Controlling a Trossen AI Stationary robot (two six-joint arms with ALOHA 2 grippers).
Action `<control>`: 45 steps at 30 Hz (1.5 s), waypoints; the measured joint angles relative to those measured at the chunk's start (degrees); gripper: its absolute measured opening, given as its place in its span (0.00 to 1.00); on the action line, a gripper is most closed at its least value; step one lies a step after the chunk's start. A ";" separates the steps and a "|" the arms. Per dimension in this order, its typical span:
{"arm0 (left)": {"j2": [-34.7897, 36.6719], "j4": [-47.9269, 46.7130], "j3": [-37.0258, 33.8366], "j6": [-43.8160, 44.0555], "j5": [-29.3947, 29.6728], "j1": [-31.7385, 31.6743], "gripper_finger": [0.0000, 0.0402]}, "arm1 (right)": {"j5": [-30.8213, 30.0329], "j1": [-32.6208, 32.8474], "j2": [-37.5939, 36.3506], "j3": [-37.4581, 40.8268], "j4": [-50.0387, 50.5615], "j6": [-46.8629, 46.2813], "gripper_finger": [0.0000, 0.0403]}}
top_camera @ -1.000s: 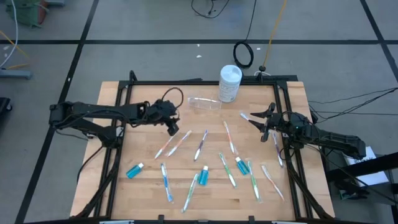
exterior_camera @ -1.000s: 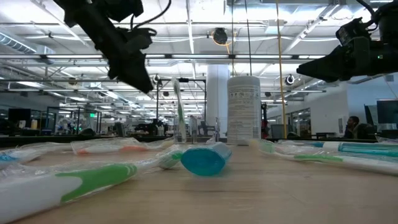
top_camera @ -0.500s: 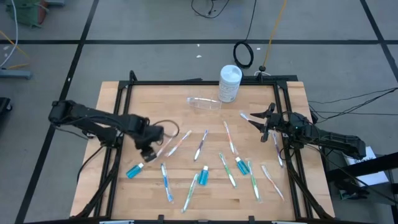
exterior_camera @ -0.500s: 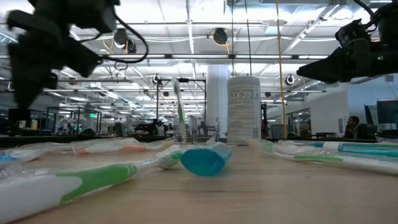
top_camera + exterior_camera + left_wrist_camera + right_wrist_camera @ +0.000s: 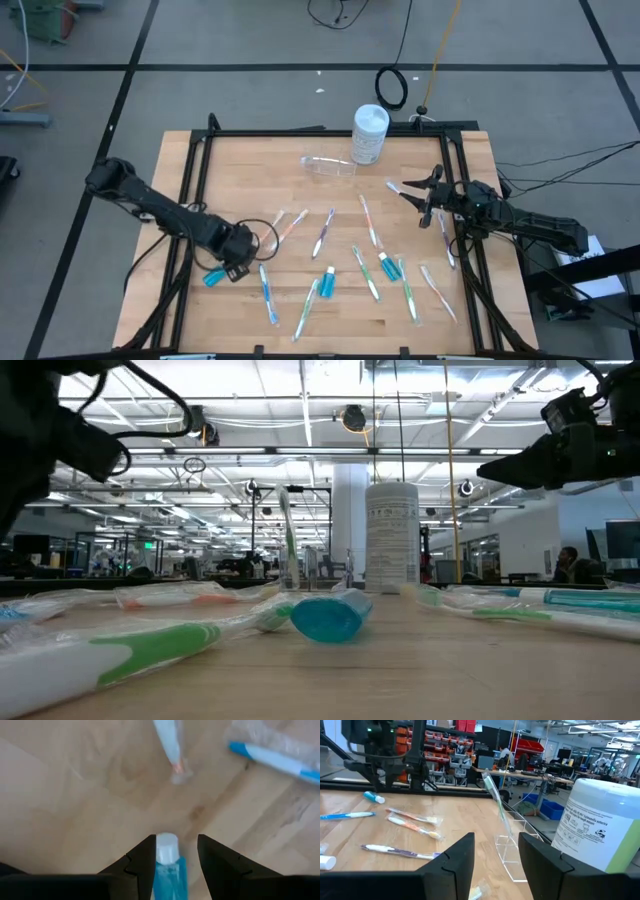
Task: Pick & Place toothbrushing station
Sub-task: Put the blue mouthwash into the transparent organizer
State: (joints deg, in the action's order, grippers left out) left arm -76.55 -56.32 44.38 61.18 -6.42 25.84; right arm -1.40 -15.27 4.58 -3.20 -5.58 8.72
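Several slim toothbrushes (image 5: pixel 324 232) lie scattered on the wooden table. A clear cup (image 5: pixel 328 166) lies on its side at the far middle, and in the right wrist view (image 5: pixel 512 851) a green toothbrush (image 5: pixel 492 795) slants up from it. Three blue tubes lie on the table at the near left (image 5: pixel 212 277), near middle (image 5: pixel 326 282) and near right (image 5: pixel 387 266). My left gripper (image 5: pixel 230 270) is open low over the near-left tube (image 5: pixel 169 870), with a finger on either side of its white cap. My right gripper (image 5: pixel 412 192) is open and empty above the table's right side. My left gripper's open fingers (image 5: pixel 145 855) come from above and stand on either side of the tube's white cap end (image 5: pixel 167 845). The tube lies flat on the table. Whether a finger touches the cap, I cannot tell.
A tall white canister (image 5: pixel 369 133) stands at the far edge beside the clear cup. A black frame (image 5: pixel 320 131) runs round the table. Bare wood lies at the far left (image 5: pixel 230 160).
My left gripper has swung from the table's far left middle toward the near edge and down, ending over the near-left blue tube. The tube and the toothbrushes have stayed in place.
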 joint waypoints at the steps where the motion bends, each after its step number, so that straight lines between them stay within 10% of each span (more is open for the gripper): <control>1: -0.32 0.11 0.00 0.50 -0.16 0.75 0.37 | 0.01 0.01 -0.01 0.01 0.01 0.30 0.36; 23: -10.69 0.76 -0.19 7.33 -1.28 6.52 0.37 | 0.01 0.00 0.00 0.02 0.00 1.01 0.36; 33: -11.39 6.80 -3.78 3.11 -1.11 6.46 0.52 | 0.01 0.01 0.00 0.00 0.17 0.55 0.36; 45: -10.84 8.47 -3.67 -1.65 -2.54 2.96 0.21 | 0.04 0.01 0.00 0.01 0.26 -2.71 0.36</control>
State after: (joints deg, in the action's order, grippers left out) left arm -87.40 -47.85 40.71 59.53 -8.96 28.80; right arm -1.36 -15.26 4.58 -3.19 -5.32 6.02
